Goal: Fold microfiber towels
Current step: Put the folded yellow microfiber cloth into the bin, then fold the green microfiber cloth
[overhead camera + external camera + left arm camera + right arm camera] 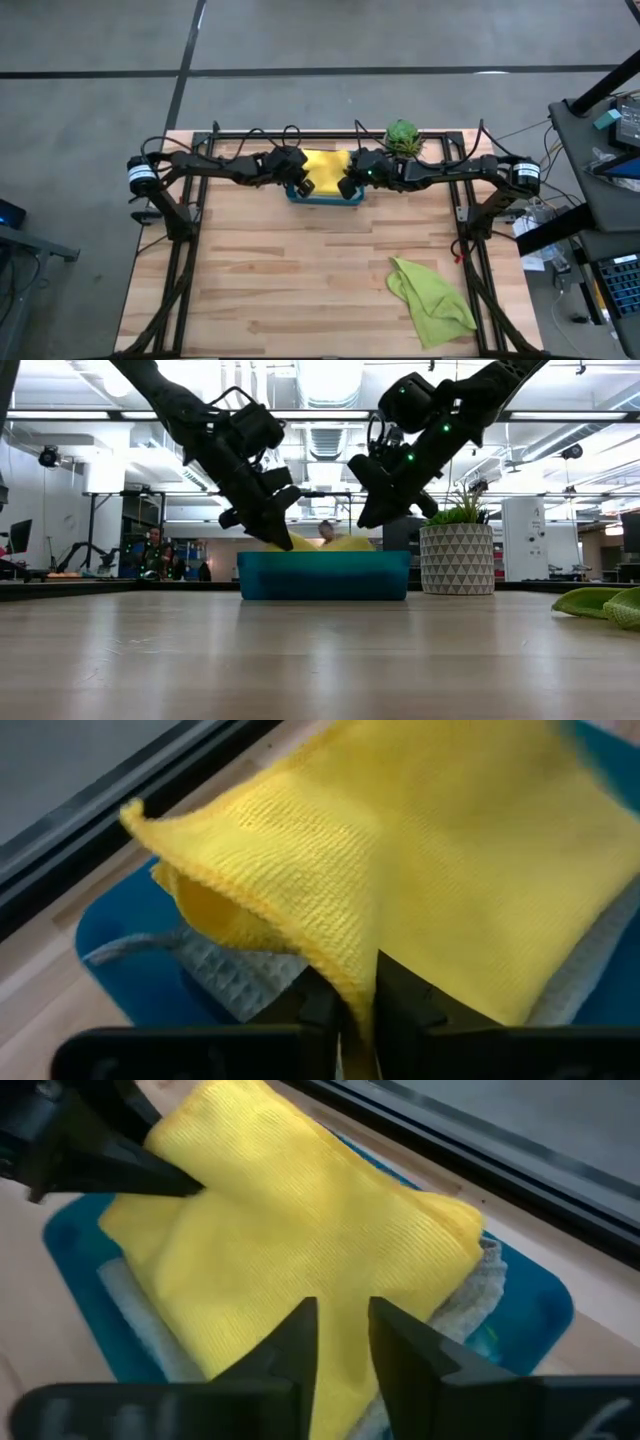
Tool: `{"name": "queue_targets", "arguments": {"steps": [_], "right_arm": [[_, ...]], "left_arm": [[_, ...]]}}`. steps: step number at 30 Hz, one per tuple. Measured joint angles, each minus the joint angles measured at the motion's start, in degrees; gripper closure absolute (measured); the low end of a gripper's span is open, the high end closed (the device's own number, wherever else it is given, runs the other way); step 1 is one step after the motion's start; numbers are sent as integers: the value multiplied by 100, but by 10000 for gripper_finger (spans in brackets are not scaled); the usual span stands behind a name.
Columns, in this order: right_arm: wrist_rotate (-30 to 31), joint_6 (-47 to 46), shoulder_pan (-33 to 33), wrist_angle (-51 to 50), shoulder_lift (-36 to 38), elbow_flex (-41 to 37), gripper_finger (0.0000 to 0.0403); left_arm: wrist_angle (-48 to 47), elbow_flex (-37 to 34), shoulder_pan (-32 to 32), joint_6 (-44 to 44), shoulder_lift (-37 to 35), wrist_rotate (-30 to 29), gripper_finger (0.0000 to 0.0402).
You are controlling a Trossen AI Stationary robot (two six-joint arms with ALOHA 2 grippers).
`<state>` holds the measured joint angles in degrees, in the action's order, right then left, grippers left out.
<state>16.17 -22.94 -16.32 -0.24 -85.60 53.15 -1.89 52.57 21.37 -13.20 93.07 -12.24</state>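
Note:
A folded yellow towel [325,163] lies on top of a pale grey towel [215,970] in the teal tray [322,199] at the table's far middle. My left gripper [305,187] is shut on the yellow towel at the tray's left part. My right gripper [347,187] stands over the towel's right part with its fingers a little apart [340,1330], and yellow cloth shows in the gap. A lime green towel [430,300] lies crumpled on the table at the near right. The other towels are not in view. My left gripper pinches a folded edge of the yellow towel [352,982] between its two fingers, slanting down from the table's left. More than one layer shows there. That side of the towel is raised, with a corner [135,815] sticking up. The rest lies on the grey towel in the tray.
A small potted plant [402,135] stands right of the tray at the far edge. The wooden table top [300,270] lies bare in front of the tray. People and equipment show in the room beyond the table.

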Motion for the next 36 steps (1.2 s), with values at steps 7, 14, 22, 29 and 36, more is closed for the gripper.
{"name": "queue_targets", "arguments": {"steps": [7, 14, 22, 29, 36], "right_arm": [[57, 4, -13, -82, 0, 0, 276], [41, 114, -22, 103, 79, 0, 268], [-4, 434, 104, 141, 319, 0, 311], [-7, 594, 210, 552, 308, 4, 366], [-310, 988, 963, 477, 439, 2, 394]], "left_arm": [[-181, 10, 2, 1, -50, -14, 342], [-219, 7, -9, 38, -343, -12, 317], [-792, 7, -2, 122, -1034, -180, 297], [231, -41, -27, 356, -1054, -166, 297], [378, -47, -920, 511, -1172, 148, 297]]}}
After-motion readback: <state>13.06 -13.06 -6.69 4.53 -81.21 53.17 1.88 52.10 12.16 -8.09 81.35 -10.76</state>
